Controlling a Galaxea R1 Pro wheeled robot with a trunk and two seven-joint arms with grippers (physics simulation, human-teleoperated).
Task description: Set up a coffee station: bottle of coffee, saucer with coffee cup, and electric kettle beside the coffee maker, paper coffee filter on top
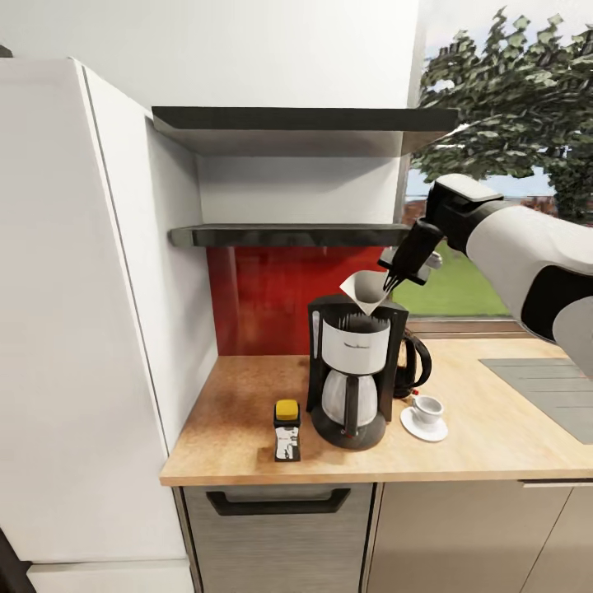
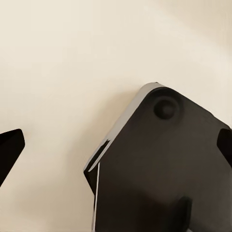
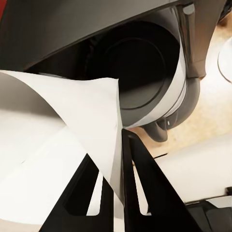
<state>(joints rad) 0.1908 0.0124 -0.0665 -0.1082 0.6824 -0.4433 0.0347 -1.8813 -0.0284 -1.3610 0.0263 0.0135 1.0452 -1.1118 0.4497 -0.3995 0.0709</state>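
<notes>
The coffee maker (image 1: 349, 371) stands on the kitchen countertop (image 1: 239, 420). My right gripper (image 1: 390, 283) is shut on the rim of the paper coffee filter (image 1: 366, 293), a white cone whose tip points down at the machine's top. In the right wrist view the black fingers (image 3: 145, 188) pinch the filter (image 3: 72, 130) above the coffee maker's dark round top (image 3: 137, 72). The bottle of coffee (image 1: 287, 430) stands left of the machine. The coffee cup (image 1: 428, 407) sits on the saucer (image 1: 423, 427) to the right. The electric kettle (image 1: 412, 362) is behind them. My left gripper (image 2: 117, 147) is open.
A tall white cabinet (image 1: 74, 313) walls off the counter's left end. The black kitchen shelf (image 1: 288, 235) hangs just above the coffee maker, a second board (image 1: 305, 120) higher up. A grey draining board lies at the right. The left wrist view faces a black plate (image 2: 159, 169).
</notes>
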